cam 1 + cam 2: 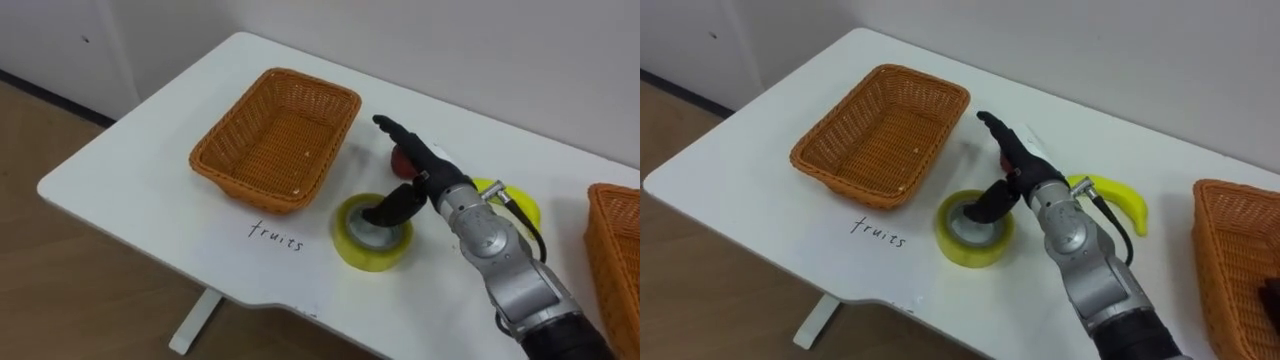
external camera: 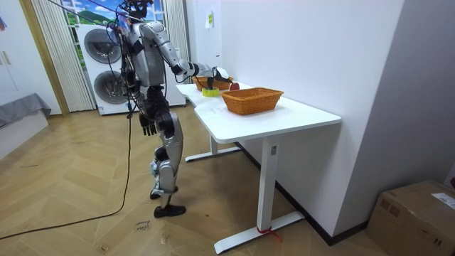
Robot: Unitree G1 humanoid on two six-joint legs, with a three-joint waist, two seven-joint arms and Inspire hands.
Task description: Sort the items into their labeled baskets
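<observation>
Right hand (image 1: 424, 170) spread, thumb dipped into core of yellow tape roll (image 1: 348, 241) lying flat just beneath it, fingers straight out over red fruit (image 1: 398, 161), nothing pinched; roll likely light, stiff, slick-sided, so best taken thumb inside core, fingers on outer wall.

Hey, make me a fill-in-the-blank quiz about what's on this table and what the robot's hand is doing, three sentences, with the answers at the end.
1. The yellow roll whose hole the right hand dips its thumb into is a roll of ____.
2. The curved yellow fruit lying beyond that arm is a ____.
3. The wicker basket beside the roll stands on a table coloured ____.

Missing words: tape; banana; white.
</observation>
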